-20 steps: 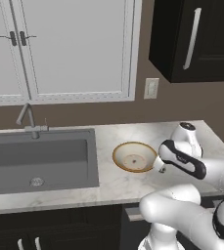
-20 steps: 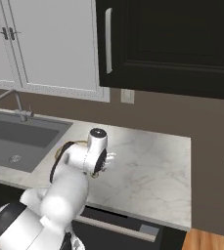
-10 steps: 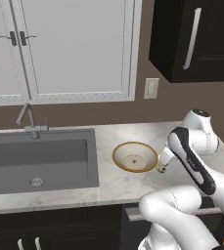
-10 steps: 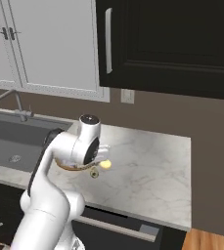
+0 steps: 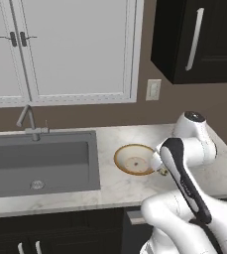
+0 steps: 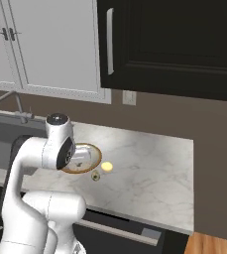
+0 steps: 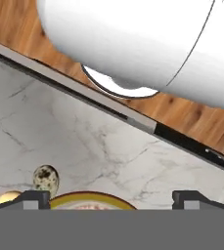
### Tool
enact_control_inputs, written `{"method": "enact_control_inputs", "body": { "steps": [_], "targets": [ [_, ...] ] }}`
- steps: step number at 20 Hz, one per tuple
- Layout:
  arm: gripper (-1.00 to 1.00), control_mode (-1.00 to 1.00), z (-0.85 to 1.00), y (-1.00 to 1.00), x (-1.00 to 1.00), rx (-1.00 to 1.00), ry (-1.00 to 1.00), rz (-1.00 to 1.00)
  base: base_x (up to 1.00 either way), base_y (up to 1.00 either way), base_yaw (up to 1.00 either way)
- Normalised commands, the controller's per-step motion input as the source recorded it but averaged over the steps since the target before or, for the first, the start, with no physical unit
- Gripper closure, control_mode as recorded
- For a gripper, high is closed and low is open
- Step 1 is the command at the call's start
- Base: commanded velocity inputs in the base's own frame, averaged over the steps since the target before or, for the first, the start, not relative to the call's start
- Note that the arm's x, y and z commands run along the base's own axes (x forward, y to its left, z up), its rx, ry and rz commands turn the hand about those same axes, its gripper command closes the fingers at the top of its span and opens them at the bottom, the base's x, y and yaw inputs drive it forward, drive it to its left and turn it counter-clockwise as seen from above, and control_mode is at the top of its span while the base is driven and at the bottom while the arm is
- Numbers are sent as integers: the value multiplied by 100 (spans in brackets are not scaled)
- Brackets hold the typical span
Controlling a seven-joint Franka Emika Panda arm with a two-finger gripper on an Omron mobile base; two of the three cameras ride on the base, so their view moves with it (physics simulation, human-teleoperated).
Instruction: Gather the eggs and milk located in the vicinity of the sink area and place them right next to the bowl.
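Eggs (image 7: 46, 178) lie beside the open tool's (image 7: 111, 199) left fingertip.

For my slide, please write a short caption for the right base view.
Two small eggs lie on the marble counter just beside the golden-rimmed bowl, with the white arm bent over the bowl.

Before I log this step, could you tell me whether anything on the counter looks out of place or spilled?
Nothing looks spilled or damaged. The bowl sits upright on the counter, with a pale egg and a speckled egg lying loose just beside it. The gripper is open, holding nothing.
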Motion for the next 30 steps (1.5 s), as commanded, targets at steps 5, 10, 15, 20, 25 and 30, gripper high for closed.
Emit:
{"method": "enact_control_inputs", "body": {
  "steps": [5,10,15,20,25,30],
  "targets": [
    [-100,-100,2,22,17,-17,13,-38,0,0,0],
    [-100,-100,2,-7,6,-9,23,-53,0,0,0],
    [-100,-100,3,-8,5,-6,28,-55,0,0,0],
    [-100,-100,0,-9,-8,3,2,-20,0,0,0],
    [-100,-100,4,-2,-30,11,-6,0,0,0,0],
    [-100,-100,12,-12,-22,6,-2,10,0,0,0]
  ]
}}
